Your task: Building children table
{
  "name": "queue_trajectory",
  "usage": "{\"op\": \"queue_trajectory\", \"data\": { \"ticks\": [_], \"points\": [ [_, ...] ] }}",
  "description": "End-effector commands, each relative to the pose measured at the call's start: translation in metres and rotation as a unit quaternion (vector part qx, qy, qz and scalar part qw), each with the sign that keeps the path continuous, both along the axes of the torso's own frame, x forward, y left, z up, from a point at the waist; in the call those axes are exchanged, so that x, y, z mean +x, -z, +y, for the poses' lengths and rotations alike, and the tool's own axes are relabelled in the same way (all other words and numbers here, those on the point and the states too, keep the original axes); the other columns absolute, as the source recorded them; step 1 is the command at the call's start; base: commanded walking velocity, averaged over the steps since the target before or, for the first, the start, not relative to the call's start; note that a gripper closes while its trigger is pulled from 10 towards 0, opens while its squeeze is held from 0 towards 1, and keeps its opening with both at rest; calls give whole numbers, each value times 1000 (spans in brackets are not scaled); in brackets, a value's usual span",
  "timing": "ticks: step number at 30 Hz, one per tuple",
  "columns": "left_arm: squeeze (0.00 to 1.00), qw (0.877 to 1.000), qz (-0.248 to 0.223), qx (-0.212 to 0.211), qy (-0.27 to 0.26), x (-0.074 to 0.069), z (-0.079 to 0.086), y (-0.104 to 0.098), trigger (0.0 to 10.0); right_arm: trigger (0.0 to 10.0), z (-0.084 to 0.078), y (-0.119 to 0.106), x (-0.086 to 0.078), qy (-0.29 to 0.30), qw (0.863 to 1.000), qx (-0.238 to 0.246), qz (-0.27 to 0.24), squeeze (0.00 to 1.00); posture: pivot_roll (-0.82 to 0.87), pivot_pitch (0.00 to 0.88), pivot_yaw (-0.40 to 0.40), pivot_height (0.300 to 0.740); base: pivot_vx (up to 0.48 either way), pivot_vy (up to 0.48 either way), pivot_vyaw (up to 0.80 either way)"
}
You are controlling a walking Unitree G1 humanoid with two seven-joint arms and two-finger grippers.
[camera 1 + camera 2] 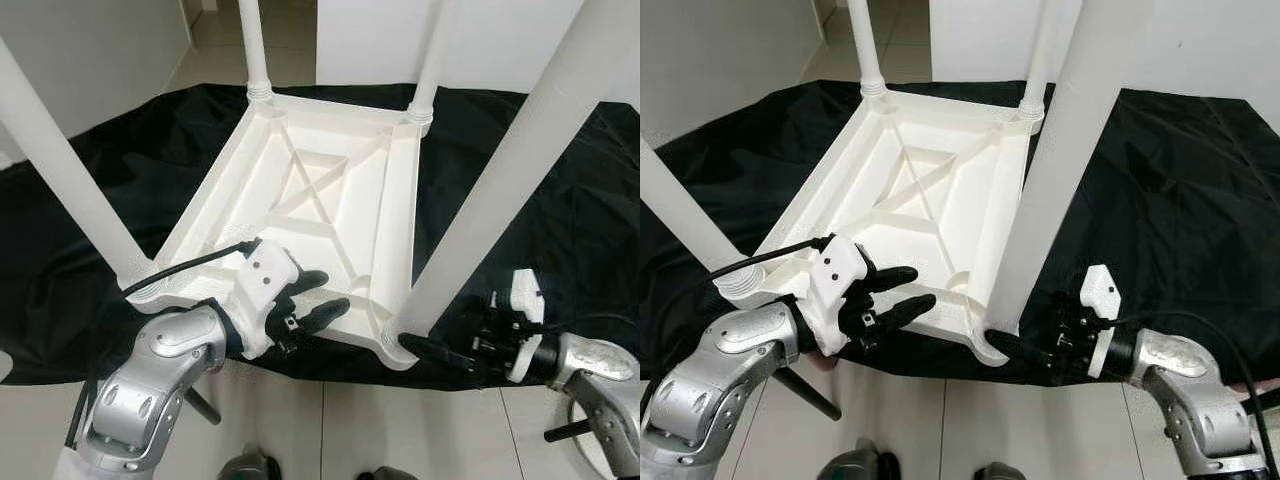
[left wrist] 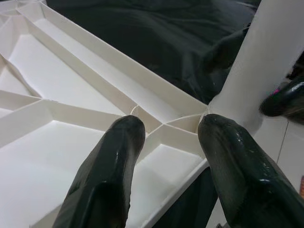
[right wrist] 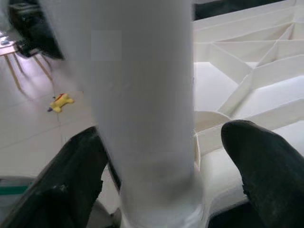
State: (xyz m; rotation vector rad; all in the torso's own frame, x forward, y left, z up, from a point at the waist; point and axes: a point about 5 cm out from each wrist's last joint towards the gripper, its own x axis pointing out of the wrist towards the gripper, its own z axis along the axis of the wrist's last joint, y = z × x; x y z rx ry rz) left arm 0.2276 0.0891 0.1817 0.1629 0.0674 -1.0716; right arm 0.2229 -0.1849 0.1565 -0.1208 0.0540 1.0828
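Both grippers work at the near edge of the upturned white plastic tabletop (image 1: 320, 200), which lies underside-up on a black cloth (image 1: 560, 200) spread over a work table.

Left gripper (image 1: 318, 300): jaws parted a moderate way, empty, hovering over the ribbed underside near the near edge. In the left wrist view its fingers (image 2: 109, 175) straddle a rib junction; contact with the plastic cannot be confirmed.

Right gripper (image 1: 1025, 350): jaws wide, one on either side of the base of the near right leg (image 1: 500, 180), down at its corner socket. In the right wrist view there is a gap between each finger and the leg, so it brackets the leg without clamping it.

Progress, judged from layout:
- Four white legs stand up from the four corners: far left leg (image 1: 253, 45), far right leg (image 1: 432, 55), near left leg (image 1: 70, 170), near right as above.
- All appear seated in their sockets; whether the near right one is fully home cannot be told.

Remaining, likely: check or press the near right leg, then turn the table upright.
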Motion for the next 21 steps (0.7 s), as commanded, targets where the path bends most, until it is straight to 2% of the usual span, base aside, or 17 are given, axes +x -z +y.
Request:
{"op": "queue_trajectory", "data": {
  "ticks": [1,4,5,6,9,13,15,18,21],
  "points": [
    [0,999,-10,4,-50,6,1,1,10000,10000,2,4,1,3,1000,-9,2,0,30,40,16,740,0,0,0],
    [0,998,-17,3,-57,10,-2,0,10000,10000,7,9,6,22,1000,1,-2,0,35,33,7,740,0,0,0],
    [0,998,-22,0,-60,12,-6,-2,10000,10000,9,12,12,45,999,9,-10,0,37,29,6,740,0,0,0],
    [0,997,-29,0,-66,15,-10,-3,10000,10000,8,14,18,72,997,16,-17,0,37,29,6,740,0,0,0],
    [0,997,-34,0,-70,17,-14,-3,10000,10000,7,15,23,92,995,19,-23,0,37,29,6,740,0,0,0],
    [0,996,-37,0,-77,21,-20,-3,10000,10000,-2,17,29,119,993,11,-25,0,31,24,10,740,0,0,0],
    [0,996,-41,-7,-76,25,-28,-5,10000,10000,-11,18,34,144,989,0,-31,0,31,24,10,740,0,0,0],
    [0,996,-43,-11,-74,26,-31,-6,10000,10000,-14,17,36,155,987,-2,-38,0,31,24,10,740,0,0,0],
    [0,997,-47,-11,-59,27,-39,-7,10000,10000,-22,11,46,192,980,1,-59,0,10,27,6,740,0,0,0]
  ]
}}
